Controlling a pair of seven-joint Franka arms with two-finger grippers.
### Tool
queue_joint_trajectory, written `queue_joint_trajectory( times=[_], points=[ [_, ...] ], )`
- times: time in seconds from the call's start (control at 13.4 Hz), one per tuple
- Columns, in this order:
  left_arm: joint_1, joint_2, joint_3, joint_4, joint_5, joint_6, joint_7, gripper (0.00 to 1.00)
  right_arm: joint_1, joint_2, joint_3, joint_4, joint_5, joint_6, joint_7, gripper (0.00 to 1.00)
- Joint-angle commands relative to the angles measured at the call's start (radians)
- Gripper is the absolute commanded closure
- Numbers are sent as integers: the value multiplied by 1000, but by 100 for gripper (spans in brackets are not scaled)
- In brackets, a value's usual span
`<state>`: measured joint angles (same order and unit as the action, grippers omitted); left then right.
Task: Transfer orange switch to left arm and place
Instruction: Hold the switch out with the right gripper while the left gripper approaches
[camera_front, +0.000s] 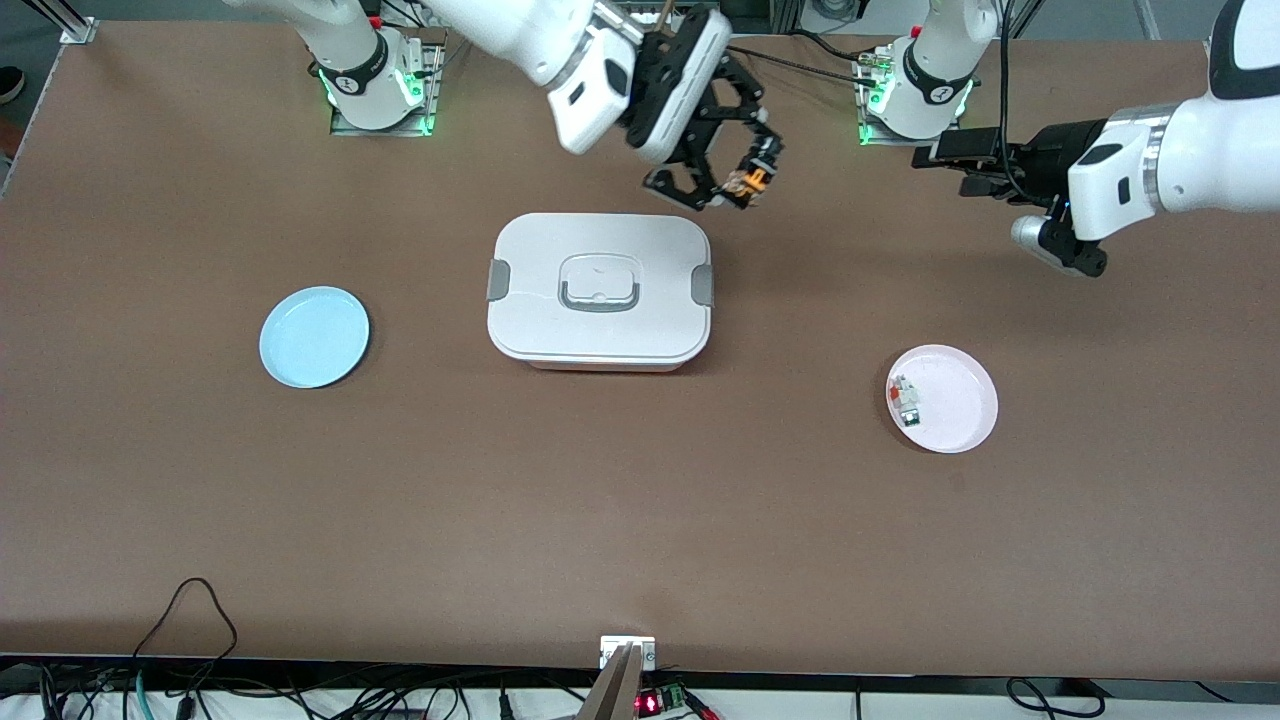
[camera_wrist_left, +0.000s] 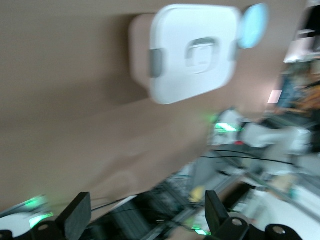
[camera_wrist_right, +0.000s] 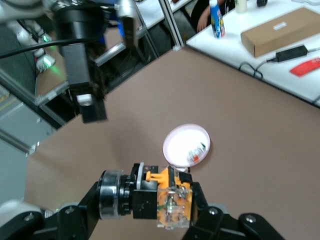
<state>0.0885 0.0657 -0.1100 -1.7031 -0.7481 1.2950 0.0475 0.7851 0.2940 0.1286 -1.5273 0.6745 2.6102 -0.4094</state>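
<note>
My right gripper (camera_front: 735, 188) is shut on the orange switch (camera_front: 750, 182), a black part with an orange, clear-faced end, and holds it in the air above the table just past the box's edge that faces the arm bases. The switch fills the jaws in the right wrist view (camera_wrist_right: 172, 200). The white box (camera_front: 600, 290) with grey latches stands mid-table, lid on; it also shows in the left wrist view (camera_wrist_left: 192, 50). My left gripper (camera_front: 945, 170) is open and empty, in the air near the left arm's base, pointing toward the switch; its fingers (camera_wrist_left: 75, 220) stand wide apart.
A pink plate (camera_front: 960, 395) holding a small red-white-green part (camera_front: 905, 400) lies toward the left arm's end, nearer the front camera than the box. A light blue plate (camera_front: 314, 336) lies toward the right arm's end. Cables run along the table's front edge.
</note>
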Motion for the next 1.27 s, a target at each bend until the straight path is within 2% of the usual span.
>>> queue_joint_trajectory(
  times=[0.0,0.22,0.45,0.82,0.97,1.19],
  points=[
    [86,52,-4,11,-231,-29,6,0,72,56,-17,18,20,146,41,97],
    [108,80,-14,2,-397,-39,23,1,102,86,-17,18,22,232,44,97],
    [106,83,-53,-125,-560,-26,72,1,102,85,-17,19,20,235,46,97],
    [97,112,-60,-219,-663,3,134,3,103,86,-17,19,19,238,44,97],
    [99,111,-97,-256,-700,27,137,4,103,86,-17,19,17,238,44,97],
    [85,121,-146,-256,-734,98,137,4,103,86,-17,19,16,245,44,97]
  ],
)
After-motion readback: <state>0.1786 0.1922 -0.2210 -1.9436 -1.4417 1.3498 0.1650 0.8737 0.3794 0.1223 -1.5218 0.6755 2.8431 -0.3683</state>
